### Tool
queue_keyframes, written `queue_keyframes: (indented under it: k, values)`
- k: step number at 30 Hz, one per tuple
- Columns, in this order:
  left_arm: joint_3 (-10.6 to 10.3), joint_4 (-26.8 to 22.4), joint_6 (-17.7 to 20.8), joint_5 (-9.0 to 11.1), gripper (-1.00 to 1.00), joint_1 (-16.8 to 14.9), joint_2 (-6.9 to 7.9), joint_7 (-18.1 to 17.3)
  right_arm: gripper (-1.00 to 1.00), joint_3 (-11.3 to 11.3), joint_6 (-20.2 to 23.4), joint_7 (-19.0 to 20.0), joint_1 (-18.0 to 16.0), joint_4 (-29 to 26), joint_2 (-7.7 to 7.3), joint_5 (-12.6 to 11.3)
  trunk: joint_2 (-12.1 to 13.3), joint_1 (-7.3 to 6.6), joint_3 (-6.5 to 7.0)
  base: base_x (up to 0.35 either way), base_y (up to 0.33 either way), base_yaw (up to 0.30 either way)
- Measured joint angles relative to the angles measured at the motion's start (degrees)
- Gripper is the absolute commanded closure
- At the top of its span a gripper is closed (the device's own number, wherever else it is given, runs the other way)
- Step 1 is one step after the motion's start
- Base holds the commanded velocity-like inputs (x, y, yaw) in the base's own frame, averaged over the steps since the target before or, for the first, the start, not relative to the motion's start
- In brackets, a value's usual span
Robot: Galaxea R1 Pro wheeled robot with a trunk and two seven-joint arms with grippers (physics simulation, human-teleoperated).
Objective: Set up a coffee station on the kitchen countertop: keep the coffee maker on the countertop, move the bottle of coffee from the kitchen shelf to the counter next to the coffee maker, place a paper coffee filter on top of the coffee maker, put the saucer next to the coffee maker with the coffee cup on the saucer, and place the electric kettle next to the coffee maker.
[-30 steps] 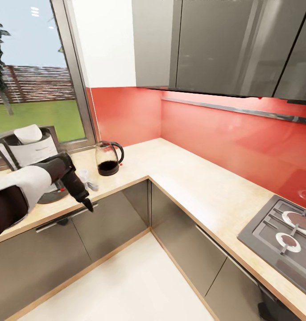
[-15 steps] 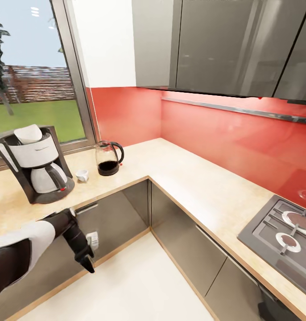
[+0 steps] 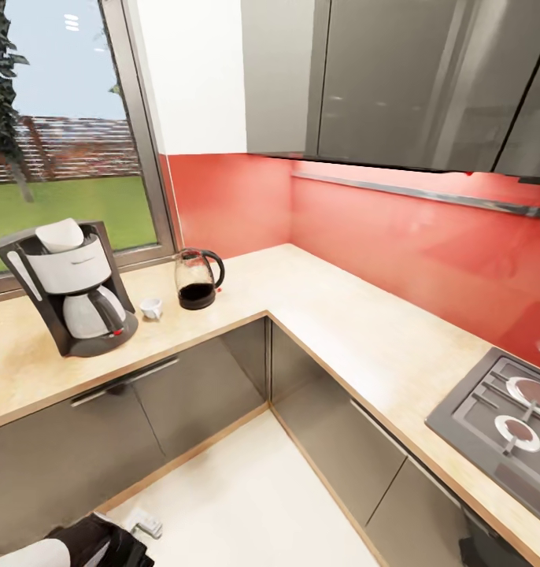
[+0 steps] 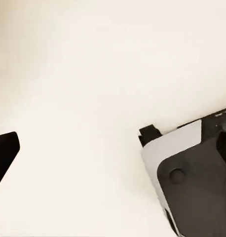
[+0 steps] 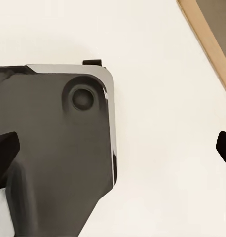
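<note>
Coffee maker [image 3: 68, 289] stands on the pale tabletop [image 3: 333, 315] under the window, a white paper filter [image 3: 61, 234] sitting in its top. Just beside it is the little white coffee cup [image 3: 151, 308], and next to that the glass electric kettle [image 3: 197, 279]. I can't make out a saucer under the cup, and I see no jar of coffee.

A second ago the left arm was up in front of the machine; since then it has dropped right down, and now the arm's end [image 3: 105, 543] hangs low by the floor, well apart from everything on the tabletop. The view has nudged over a little as well. To me that reads as a placement finished and the arm tucked away for the next errand.

Both wrist cameras look down at the pale floor and the robot's dark base, with dark fingertips at opposite edges, so both grippers look spread apart and empty.
</note>
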Motion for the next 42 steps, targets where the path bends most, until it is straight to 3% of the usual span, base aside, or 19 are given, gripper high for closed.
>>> queue_keyframes:
  k: [1, 2, 4, 5, 7, 13, 33, 35, 36, 37, 40, 42]
  values:
    - [0.40, 0.09, -5.82, 12.84, -1.00, 4.21, -0.03, 9.56, -1.00, -0.01, 0.04, 0.01, -0.01, -0.06, 0.15, 0.00, 0.00, 0.01, 0.02, 0.000, 0.000, 0.252]
    - [0.02, 0.08, -7.14, 14.84, -1.00, 8.89, -0.04, 11.17, -1.00, -0.01, 0.05, 0.01, 0.00, -0.05, 0.17, -0.01, 0.00, 0.00, -0.01, 0.000, 0.000, 0.256]
    - [0.14, -0.03, -10.97, 19.45, -1.00, 11.37, -0.20, 16.08, -1.00, -0.01, 0.07, 0.01, 0.00, 0.02, 0.23, -0.01, 0.00, 0.00, -0.05, 0.000, 0.000, 0.261]
    - [0.17, -0.18, -13.39, 22.52, -1.00, 14.50, -0.99, 20.16, -1.00, 0.06, 0.10, 0.04, 0.00, 0.05, 0.25, 0.01, 0.00, 0.01, -0.07, 0.000, 0.000, 0.263]
    - [0.14, -0.15, -14.63, 24.36, -1.00, 17.57, -2.59, 22.91, -1.00, 0.15, 0.14, 0.16, -0.01, 0.12, 0.37, 0.05, -0.01, 0.01, -0.15, 0.000, 0.000, 0.264]
    - [0.16, -0.15, -15.11, 25.26, -1.00, 22.26, -5.15, 27.72, -1.00, 0.23, 0.11, 0.09, -0.01, 0.10, 1.34, 0.15, 0.00, 0.01, -0.35, 0.000, 0.000, 0.264]
    - [-0.30, -0.38, -15.41, 24.56, -1.00, 23.00, -5.46, 27.44, -1.00, 0.23, 0.34, 0.31, -0.01, 0.17, 1.39, 0.23, -0.01, 0.01, -1.13, 0.000, 0.000, 0.265]
    - [-0.45, -0.45, -15.40, 24.48, -1.00, 23.01, -6.27, 27.43, -1.00, 0.23, 0.35, 0.41, -0.01, 0.16, 1.40, 0.23, -0.01, 0.01, -1.22, 0.000, 0.000, 0.264]
    - [-0.36, -0.42, -15.45, 24.57, -1.00, 23.02, -7.96, 27.43, -1.00, 0.23, 0.35, 0.45, -0.01, 0.15, 1.41, 0.23, -0.01, 0.01, -1.27, 0.000, 0.000, 0.264]
    - [-0.19, -0.39, -15.46, 24.78, -1.00, 23.02, -8.74, 27.43, -1.00, 0.23, 0.35, 0.46, -0.01, 0.12, 1.41, 0.23, -0.01, 0.01, -1.31, 0.000, 0.000, 0.264]
    - [-0.35, -0.18, -15.35, 24.62, -1.00, 23.02, -9.94, 27.48, -1.00, 0.23, 0.30, 0.42, -0.01, 0.09, 1.41, 0.23, -0.01, 0.01, -1.45, 0.000, 0.000, 0.264]
    - [-0.33, -0.21, -15.46, 24.59, -1.00, 23.02, -9.88, 27.54, -1.00, 0.23, 0.28, 0.36, -0.01, 0.08, 1.41, 0.23, -0.01, 0.01, -1.54, 0.000, 0.000, 0.265]
